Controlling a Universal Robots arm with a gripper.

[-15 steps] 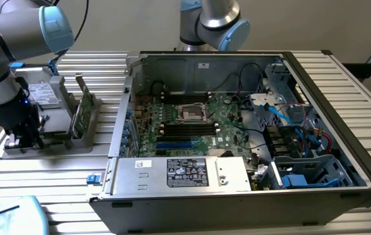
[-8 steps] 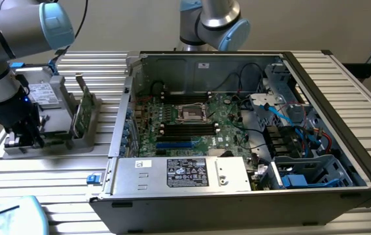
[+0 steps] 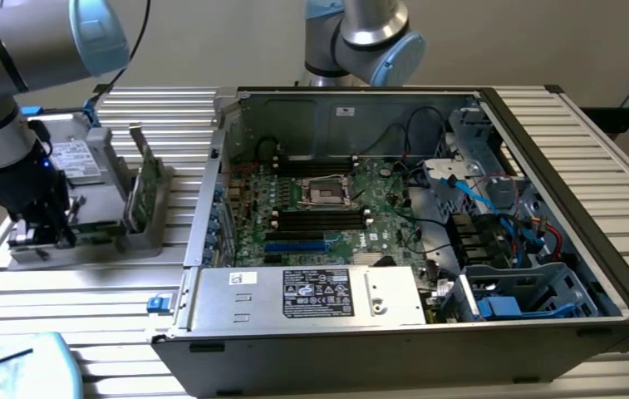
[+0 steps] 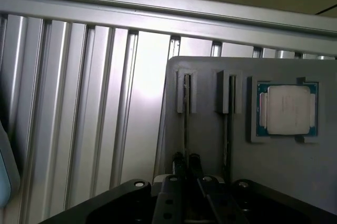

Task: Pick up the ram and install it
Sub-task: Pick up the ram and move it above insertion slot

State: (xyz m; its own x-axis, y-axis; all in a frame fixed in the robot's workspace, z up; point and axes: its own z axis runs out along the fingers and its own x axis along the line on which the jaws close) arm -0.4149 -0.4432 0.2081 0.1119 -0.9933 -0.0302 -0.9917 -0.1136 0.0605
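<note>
My gripper (image 3: 42, 237) reaches down into the grey parts tray (image 3: 125, 245) at the exterior view's left. In the wrist view the gripper (image 4: 187, 163) has its two dark fingertips (image 4: 179, 162) close together on either side of the ram (image 4: 186, 124). The ram is a thin stick seen edge-on, standing in a slot of the tray (image 4: 284, 166). The jaws look shut on it. A second thin stick (image 4: 226, 129) stands in the neighbouring slot. In the exterior view, the arm hides the spot where the fingers hold the stick.
A square silver processor chip (image 4: 287, 109) lies in the tray beside the slots. A grey drive with a white label (image 3: 76, 158) and upright green boards (image 3: 142, 191) stand in the tray. The open computer case (image 3: 403, 216) lies to the exterior view's right, with its motherboard memory slots (image 3: 314, 220) exposed.
</note>
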